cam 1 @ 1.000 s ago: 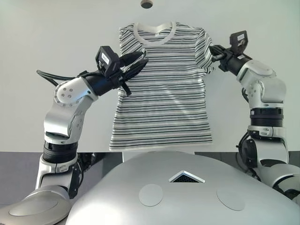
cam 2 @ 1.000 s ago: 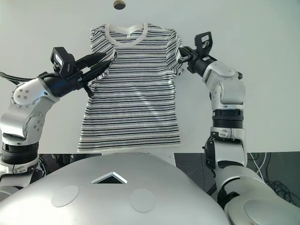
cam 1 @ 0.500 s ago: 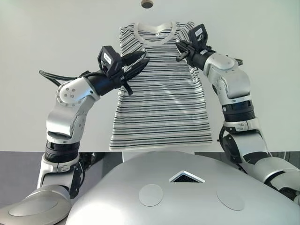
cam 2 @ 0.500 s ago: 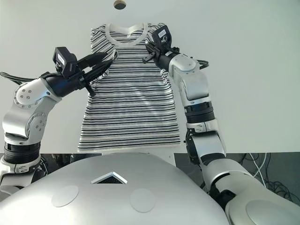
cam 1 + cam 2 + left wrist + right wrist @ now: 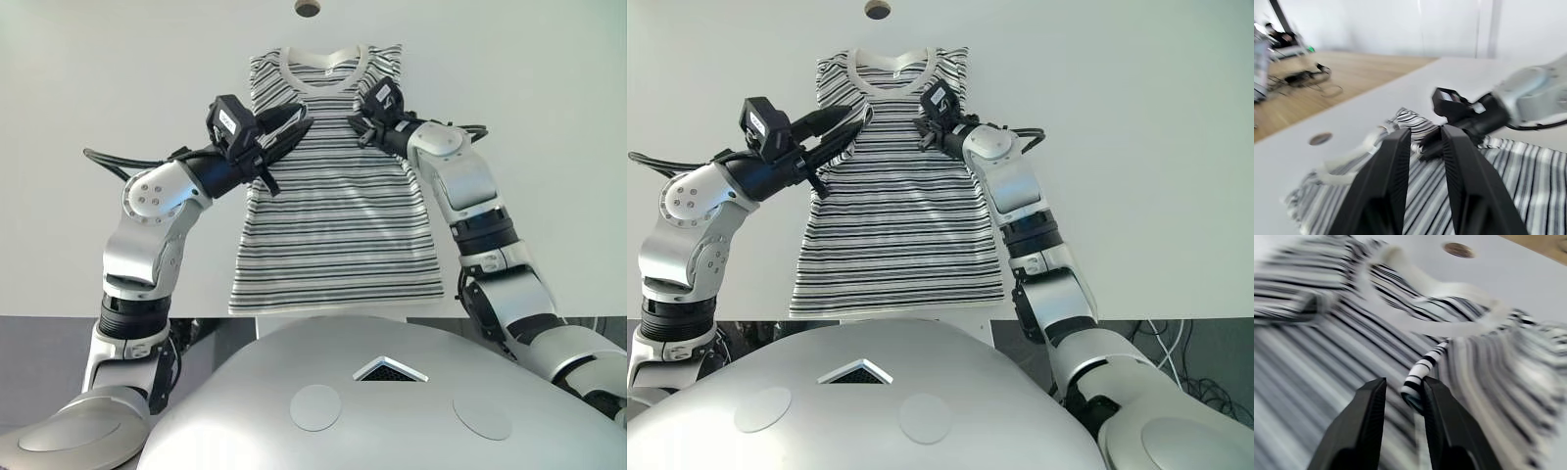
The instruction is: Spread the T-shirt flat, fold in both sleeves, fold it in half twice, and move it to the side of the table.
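White table (image 5: 549, 117) bears the T-shirt (image 5: 338, 225), right end effector (image 5: 1403, 384) pinching its sleeve hem (image 5: 1418, 377) (blurred), left end effector (image 5: 1425, 134) slightly spread.

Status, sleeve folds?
Right pincer shut on right sleeve of striped T-shirt, over chest. Left pincer open above left shoulder. Round table hole beyond collar, apart.

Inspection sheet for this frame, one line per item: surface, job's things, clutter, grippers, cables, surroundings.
Surface: white table, with a round hole near its far edge.
Job's things: striped T-shirt lying flat, neck away from the robot; its right sleeve is drawn in over the chest.
Clutter: nothing seen.
Grippers: right gripper shut on the sleeve's edge; left gripper open, above the shirt's left shoulder.
Cables: black cable along the left arm; loose cables on the floor to the right.
Surroundings: wooden surface beyond the table.
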Robot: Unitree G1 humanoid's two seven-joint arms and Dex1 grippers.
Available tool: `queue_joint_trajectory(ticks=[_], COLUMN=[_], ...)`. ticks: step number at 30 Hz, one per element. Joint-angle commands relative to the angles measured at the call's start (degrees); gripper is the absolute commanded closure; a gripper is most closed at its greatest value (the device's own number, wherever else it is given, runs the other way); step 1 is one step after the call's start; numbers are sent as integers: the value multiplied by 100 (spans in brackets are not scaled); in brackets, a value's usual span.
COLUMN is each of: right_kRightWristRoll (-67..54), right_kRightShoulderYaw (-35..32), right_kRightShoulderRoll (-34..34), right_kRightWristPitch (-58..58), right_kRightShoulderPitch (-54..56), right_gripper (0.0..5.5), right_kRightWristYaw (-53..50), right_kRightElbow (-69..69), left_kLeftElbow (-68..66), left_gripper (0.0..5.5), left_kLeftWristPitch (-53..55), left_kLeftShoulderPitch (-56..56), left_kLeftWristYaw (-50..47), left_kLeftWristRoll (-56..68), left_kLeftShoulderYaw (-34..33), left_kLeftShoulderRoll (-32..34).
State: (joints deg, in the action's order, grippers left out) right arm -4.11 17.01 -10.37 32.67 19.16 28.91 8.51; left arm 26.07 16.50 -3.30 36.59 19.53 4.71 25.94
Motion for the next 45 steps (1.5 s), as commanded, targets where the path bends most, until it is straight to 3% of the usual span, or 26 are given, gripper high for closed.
queue_joint_trajectory(ticks=[1,4,7,11,14,18,21,24,32,41,45], right_kRightWristRoll=[-1016,-1882,-2025,-857,-196,672,1062,1152,995,951,904], right_kRightShoulderYaw=[-419,-1267,-2153,-2657,-3087,-3479,-3523,-3654,-3609,-3298,-3331], right_kRightShoulderRoll=[-546,-1128,-1819,-2587,-3135,-3640,-3822,-3960,-4074,-3983,-3980], right_kRightWristPitch=[1124,1925,1802,-941,-3070,-4323,-4795,-5139,-5303,-5297,-5295], right_kRightShoulderPitch=[-777,-1435,-2315,-3871,-4840,-5665,-5911,-6033,-6429,-6137,-6214], right_gripper=[418,418,418,418,418,418,384,334,329,329,329], right_kRightWristYaw=[698,958,1059,1614,2206,2308,2281,2331,2621,2524,2523], right_kRightElbow=[-2025,-3712,-4775,-4635,-3872,-3345,-3033,-2989,-3023,-3192,-3280], left_kLeftElbow=[-115,-64,-249,-1097,-1490,-1832,-2280,-2238,-1892,-923,-621], left_gripper=[434,434,434,434,434,434,384,338,332,332,332], left_kLeftWristPitch=[-1022,-2195,-4004,-6299,-7365,-8343,-9106,-9362,-9307,-8469,-8205], left_kLeftShoulderPitch=[-165,-624,-1301,-2206,-2887,-3585,-3607,-3723,-3293,-2493,-2430], left_kLeftWristYaw=[-156,90,232,24,-18,-102,-271,-308,-254,109,266], left_kLeftWristRoll=[-602,-1083,-2093,-3568,-3887,-4288,-5013,-5258,-5644,-5810,-5727], left_kLeftShoulderYaw=[-383,-777,-1037,-1213,-1301,-1724,-2030,-2106,-2019,-695,-399], left_kLeftShoulderRoll=[179,605,1171,1799,2100,2376,2505,2622,3012,2984,3196])
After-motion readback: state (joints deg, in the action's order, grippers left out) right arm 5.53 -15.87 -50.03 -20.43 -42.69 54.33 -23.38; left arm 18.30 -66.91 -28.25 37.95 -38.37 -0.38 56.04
